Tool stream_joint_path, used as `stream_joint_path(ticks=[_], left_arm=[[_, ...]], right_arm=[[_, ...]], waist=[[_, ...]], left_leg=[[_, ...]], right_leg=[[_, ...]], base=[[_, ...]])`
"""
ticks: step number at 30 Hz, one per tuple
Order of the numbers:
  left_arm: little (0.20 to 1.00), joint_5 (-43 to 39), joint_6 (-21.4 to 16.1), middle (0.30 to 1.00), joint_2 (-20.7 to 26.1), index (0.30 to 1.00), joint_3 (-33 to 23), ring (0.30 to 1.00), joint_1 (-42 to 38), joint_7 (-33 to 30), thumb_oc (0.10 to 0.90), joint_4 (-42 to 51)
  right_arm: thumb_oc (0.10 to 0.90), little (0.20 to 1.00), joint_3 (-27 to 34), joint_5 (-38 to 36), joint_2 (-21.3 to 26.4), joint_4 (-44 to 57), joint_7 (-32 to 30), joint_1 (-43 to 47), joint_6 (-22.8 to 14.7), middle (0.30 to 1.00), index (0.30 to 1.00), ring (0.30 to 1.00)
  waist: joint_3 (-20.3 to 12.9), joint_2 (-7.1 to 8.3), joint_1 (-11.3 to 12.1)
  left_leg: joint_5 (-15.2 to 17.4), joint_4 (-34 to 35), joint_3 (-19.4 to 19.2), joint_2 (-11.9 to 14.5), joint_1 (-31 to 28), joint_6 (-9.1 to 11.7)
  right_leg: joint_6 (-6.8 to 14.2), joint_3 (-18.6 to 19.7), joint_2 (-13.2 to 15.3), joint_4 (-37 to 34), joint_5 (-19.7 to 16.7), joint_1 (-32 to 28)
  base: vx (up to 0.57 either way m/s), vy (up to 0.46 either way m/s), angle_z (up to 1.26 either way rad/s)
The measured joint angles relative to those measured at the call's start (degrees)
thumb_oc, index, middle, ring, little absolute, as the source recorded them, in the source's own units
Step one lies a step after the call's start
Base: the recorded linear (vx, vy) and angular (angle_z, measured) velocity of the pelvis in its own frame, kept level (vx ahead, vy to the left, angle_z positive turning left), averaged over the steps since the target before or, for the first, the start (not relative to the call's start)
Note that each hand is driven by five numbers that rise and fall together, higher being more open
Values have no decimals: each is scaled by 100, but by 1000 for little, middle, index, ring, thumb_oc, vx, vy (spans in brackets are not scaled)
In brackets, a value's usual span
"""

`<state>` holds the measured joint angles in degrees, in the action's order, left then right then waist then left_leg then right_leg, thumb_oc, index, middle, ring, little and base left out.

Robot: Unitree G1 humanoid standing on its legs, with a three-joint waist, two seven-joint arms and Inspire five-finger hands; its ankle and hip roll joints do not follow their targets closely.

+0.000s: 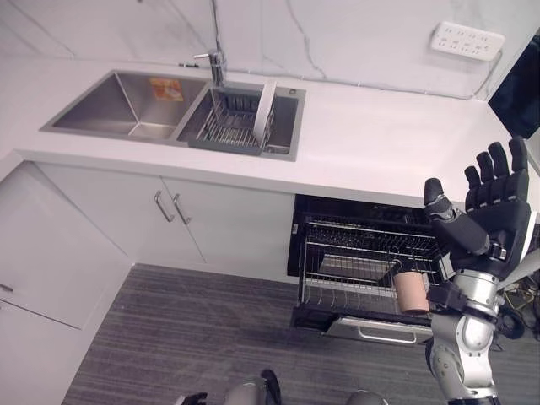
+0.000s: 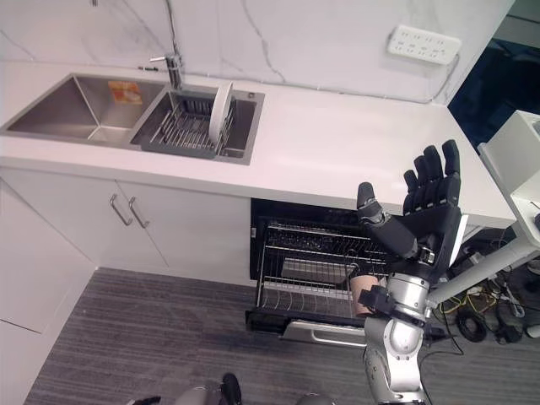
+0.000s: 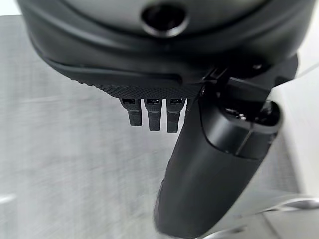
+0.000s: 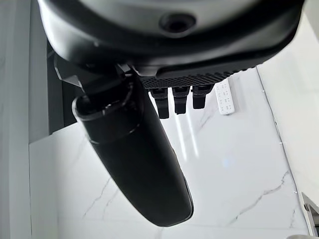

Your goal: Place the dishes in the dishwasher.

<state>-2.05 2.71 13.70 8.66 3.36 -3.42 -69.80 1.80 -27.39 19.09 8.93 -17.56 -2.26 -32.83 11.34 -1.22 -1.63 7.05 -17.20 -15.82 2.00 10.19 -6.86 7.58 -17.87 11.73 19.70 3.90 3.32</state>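
Note:
A white plate (image 1: 265, 111) stands upright in the wire drainer (image 1: 228, 125) inside the sink's right basin. Below the counter the dishwasher is open, its wire rack (image 1: 350, 263) pulled out. A tan cup (image 1: 413, 292) lies at the rack's right end. My right hand (image 1: 492, 218) is raised above the rack's right side, palm facing left. It is open with straight fingers and holds nothing; the cup sits just below its wrist. My left hand (image 3: 149, 59) hangs over the grey floor, fingers relaxed and empty.
The sink's left basin (image 1: 126, 105) is bare, with a faucet (image 1: 216, 64) behind the divider. A white counter (image 1: 380, 143) runs to the right and a power strip (image 1: 467, 40) sits on the wall. White cabinet doors (image 1: 169, 215) stand left of the dishwasher above striped grey floor (image 1: 194, 337).

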Motion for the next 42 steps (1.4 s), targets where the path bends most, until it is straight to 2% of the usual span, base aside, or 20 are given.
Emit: stream_joint_path(ticks=[3, 4, 5, 9, 11, 12, 13, 14, 15, 16, 19, 20, 21, 25, 30, 33, 34, 37, 39, 42], left_arm=[[900, -231, 363, 900, -87, 900, -92, 900, -77, 355, 800, 30], [900, -229, 486, 900, -27, 900, -225, 900, -42, 512, 800, 73], [900, -236, 559, 900, -60, 900, -240, 900, 30, 609, 800, 57], [900, -355, 718, 900, -147, 900, -188, 900, 84, 940, 800, 5], [900, -455, 794, 900, -128, 900, -207, 900, 82, 1033, 800, -78], [900, -462, 839, 900, -143, 900, -158, 900, 100, 1036, 800, -61], [900, -513, 853, 900, -179, 900, -96, 900, 123, 1053, 800, -44], [900, -693, 899, 900, -32, 900, -251, 900, 143, 1179, 800, -38], [900, -764, 922, 900, 7, 900, -264, 900, 122, 1174, 800, 26], [900, -905, 1056, 900, -90, 900, -370, 900, 126, 1112, 800, 43], [900, -957, 1126, 900, -140, 900, -253, 900, 117, 1119, 800, -34], [900, -960, 1140, 900, -159, 900, -278, 900, 102, 1104, 800, -45], [900, -1115, 1186, 900, -188, 900, -349, 900, 129, 1087, 800, -34], [900, -1335, 1186, 900, -188, 900, -753, 900, 289, 992, 800, 109], [900, -1348, 1142, 900, -444, 900, -925, 900, 293, 906, 800, 41], [900, -1348, 1139, 900, -550, 900, -894, 900, 463, 839, 800, -43], [900, -1345, 1125, 900, -415, 900, -907, 900, 439, 780, 800, 75], [900, -1343, 1165, 900, -122, 900, -847, 900, 236, 616, 800, 280], [900, -1353, 1177, 900, -112, 900, -777, 900, 131, 612, 800, 300], [900, -1350, 1294, 900, -153, 900, -778, 900, 38, 623, 800, 351]], right_arm=[[800, 900, 11, -29, 182, 10, -16, 65, 58, 900, 900, 900], [800, 900, 4, -32, 215, 79, 30, 85, 119, 900, 900, 900], [800, 900, 52, -32, 490, 181, 59, 79, 156, 900, 900, 900], [800, 900, 148, -424, 522, 174, 106, -71, 275, 900, 900, 900], [800, 900, 234, -501, 469, 164, 141, -176, 257, 900, 900, 900], [800, 900, 225, -569, 409, 123, 142, -217, 268, 900, 900, 900], [800, 900, 171, -633, 372, 95, 157, -215, 271, 900, 900, 900], [800, 900, 158, -652, 181, 90, 234, -229, 224, 900, 900, 900], [800, 900, 188, -656, 214, 103, 272, -212, 194, 900, 900, 900], [800, 900, 130, -655, 324, 40, 350, -207, 231, 900, 900, 900], [800, 900, 117, -640, 420, 78, 378, -178, 210, 900, 900, 900], [800, 900, 124, -641, 463, 71, 378, -182, 215, 900, 900, 900], [800, 900, 90, -637, 409, 9, 378, -175, 266, 900, 900, 900], [800, 900, 79, -450, 355, 0, 373, -4, 325, 900, 900, 900], [800, 900, -52, -300, 365, -92, 249, 324, 438, 900, 900, 900], [800, 900, -154, -307, 574, -33, 184, 255, 482, 900, 900, 900], [800, 900, -172, -306, 535, -17, 205, 251, 482, 900, 900, 900], [800, 900, -342, -343, 254, -17, 401, 255, 575, 900, 900, 900], [800, 900, -484, -425, 122, -18, 537, 218, 582, 900, 900, 900], [800, 900, -670, -429, 126, -17, 772, 271, 542, 900, 900, 900]], waist=[[65, 49, -14], [69, 303, -71], [95, 72, -118], [191, 109, -334], [205, 110, -459], [195, 81, -436], [178, 19, -407], [196, 327, -422], [143, 144, -410], [183, -33, -316], [139, -152, -455], [151, -151, -440], [205, -96, -318], [247, 3, -207], [391, -91, 139], [306, -327, 181], [278, -71, 180], [275, -91, 154], [299, -116, 68], [365, -200, 33]], left_leg=[[179, 351, -146, -238, -231, 763], [547, -906, -6, -281, 100, 152], [890, -986, 313, -131, 2, 16], [462, 65, 40, -526, -308, 632], [582, -154, -10, -644, -346, 85], [572, -5, -59, -690, -438, 160], [672, 169, -139, -679, -554, 719], [899, -854, -81, -693, -265, 344], [1102, -1305, 268, -290, -136, 253], [1172, -737, 358, -360, -576, 129], [653, 322, 266, -661, -1143, 52], [636, 301, 224, -723, -1221, 81], [504, -194, 172, -757, -1158, 470], [606, -422, 752, -389, -575, 662], [1, -84, 1620, -47, 635, 1127], [-279, -63, 1272, 55, 530, 853], [-307, 85, 973, -223, 332, 812], [-297, 43, 631, -178, 134, 82], [-228, 35, 407, -110, 50, 122], [-65, 6, 129, -66, 87, 106]], right_leg=[[-373, 43, -793, -24, 307, 122], [-257, 349, -704, 110, 498, 261], [-167, 472, -791, 467, 802, 402], [-165, -14, -741, 286, 493, 1102], [-91, 24, -648, 461, 438, 1024], [-233, 3, -652, 523, 389, 996], [-454, -54, -741, 442, 320, 964], [-527, 50, -393, 254, 197, 949], [-324, -52, -392, 450, 224, 1031], [-196, -198, -391, 852, 412, 1091], [-706, -503, -814, 318, 515, 768], [-1179, -420, -934, -40, 470, 522], [-1352, -308, -823, -438, 355, 108], [-1248, 21, -742, -627, 399, -126], [-999, 740, -796, -609, 594, -309], [-485, 1141, -749, -205, 1046, -543], [-446, 1267, -365, -186, 1136, -588], [-74, 772, -220, 748, 656, -144], [-32, 602, -35, 1553, 724, 523], [-67, 203, 81, 567, 482, 1037]], base=[[83, 97, 30], [86, 53, 10], [109, 32, 17], [134, -11, -1], [127, -27, 22], [133, -44, -5], [100, -42, -13], [152, -51, -14], [200, -22, -44], [212, -19, -40], [197, 50, -20], [274, 144, -9], [283, 169, -13], [266, 162, -22], [261, 164, -72], [312, 183, -89], [420, 211, -79], [198, 44, -76], [55, -109, -48], [53, -158, -56]])
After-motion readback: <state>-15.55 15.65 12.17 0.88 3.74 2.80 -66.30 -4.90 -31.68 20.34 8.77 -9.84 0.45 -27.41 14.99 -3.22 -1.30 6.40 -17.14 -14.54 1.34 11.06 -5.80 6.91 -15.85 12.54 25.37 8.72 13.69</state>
